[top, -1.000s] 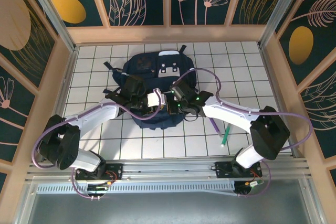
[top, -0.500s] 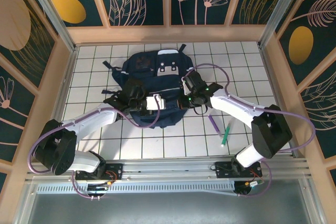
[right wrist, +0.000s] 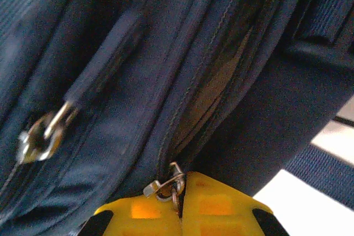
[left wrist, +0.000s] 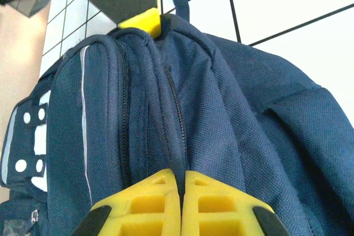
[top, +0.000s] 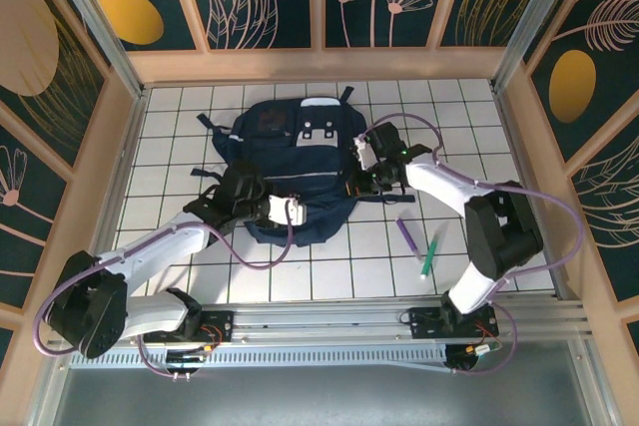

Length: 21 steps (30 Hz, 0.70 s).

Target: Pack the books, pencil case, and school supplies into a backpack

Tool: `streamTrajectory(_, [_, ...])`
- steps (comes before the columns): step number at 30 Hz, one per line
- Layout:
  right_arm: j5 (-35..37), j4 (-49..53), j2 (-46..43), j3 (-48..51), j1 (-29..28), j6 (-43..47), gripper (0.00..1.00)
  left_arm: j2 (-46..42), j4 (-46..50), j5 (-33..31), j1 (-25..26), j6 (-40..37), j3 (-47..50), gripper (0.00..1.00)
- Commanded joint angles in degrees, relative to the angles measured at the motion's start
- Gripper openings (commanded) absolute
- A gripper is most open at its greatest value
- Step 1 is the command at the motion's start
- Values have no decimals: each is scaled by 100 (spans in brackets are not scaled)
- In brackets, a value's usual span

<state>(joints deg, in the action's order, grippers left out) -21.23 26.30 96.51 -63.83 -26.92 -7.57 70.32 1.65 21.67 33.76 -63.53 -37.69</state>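
The dark navy backpack (top: 290, 152) lies flat on the white tiled floor. My left gripper (top: 278, 210) is at its near edge, shut on a fold of fabric beside a zipper line (left wrist: 177, 114); the yellow fingertips (left wrist: 160, 192) meet there. At the pack's right side my right gripper (top: 362, 179) is shut on a metal zipper pull (right wrist: 168, 183). Above the pull the zipper gapes slightly, showing a tan lining (right wrist: 213, 89). A second zipper pull (right wrist: 41, 136) hangs free to the left. The purple pen (top: 408, 233) and green pen (top: 430, 251) lie on the tiles right of the pack. Books and pencil case are out of view.
Wooden walls (top: 519, 137) enclose the tiled floor on three sides. A metal rail (top: 319, 321) with both arm bases runs along the near edge. Black straps (top: 215, 127) stick out at the pack's left. A yellow finger of the right gripper (left wrist: 141, 23) shows beyond the pack.
The right gripper has travelled right and away along the pack's edge with the zipper pull. The left gripper has barely moved, holding the fabric. The pack's near part now lies flatter.
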Motion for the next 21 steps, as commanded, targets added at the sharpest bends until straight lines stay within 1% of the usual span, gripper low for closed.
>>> streamTrajectory(1, [1834, -253, 565, -453, 1002, 12, 0, -405, 1233, 171, -120, -417, 338, 0])
streamTrajectory(3, [1822, -291, 850, -696, 1117, 32, 0, -401, 1268, 183, -118, -495, 385, 0])
streamTrajectory(5, [1524, -343, 1134, -957, 1206, 216, 0, -328, 1380, 180, -121, -603, 363, 0])
streamTrajectory(7, [981, -423, 1240, -1091, 1200, 709, 0, -283, 1434, 171, -107, -642, 333, 0])
streamTrajectory(8, [996, -384, 1252, -1141, 1174, 968, 0, -287, 1427, 176, -107, -632, 333, 0])
streamTrajectory(9, [977, -300, 1238, -1172, 1159, 1237, 0, -289, 1422, 180, -107, -629, 333, 0])
streamTrajectory(11, [598, -132, 1110, -1115, 1161, 1849, 0, -296, 1427, 171, -107, -562, 309, 0])
streamTrajectory(12, [450, -100, 1025, -1076, 1155, 1944, 0, -283, 1419, 156, -108, -495, 285, 0])
streamTrajectory(13, [130, -91, 922, -1019, 1155, 1975, 0, -305, 1336, 144, -106, -307, 267, 0])
streamTrajectory(15, [-366, -196, 646, -871, 1039, 1807, 0, -401, 1130, 194, -112, 92, 212, 0])
streamTrajectory(16, [-578, -252, 507, -787, 914, 1716, 0, -484, 959, 218, -111, 432, 189, 17])
streamTrajectory(17, [-686, -297, 379, -710, 745, 1622, 0, -554, 720, 249, -107, 839, 163, 40])
streamTrajectory(18, [-746, -334, 280, -651, 590, 1537, 0, -603, 535, 297, -108, 1164, 141, 51])
streamTrajectory(20, [-838, -380, 81, -587, 232, 1410, 0, -684, 96, 508, -106, 1938, 96, 65])
streamTrajectory(21, [-839, -389, 26, -598, 76, 1359, 0, -687, -119, 579, -113, 2288, 83, 74])
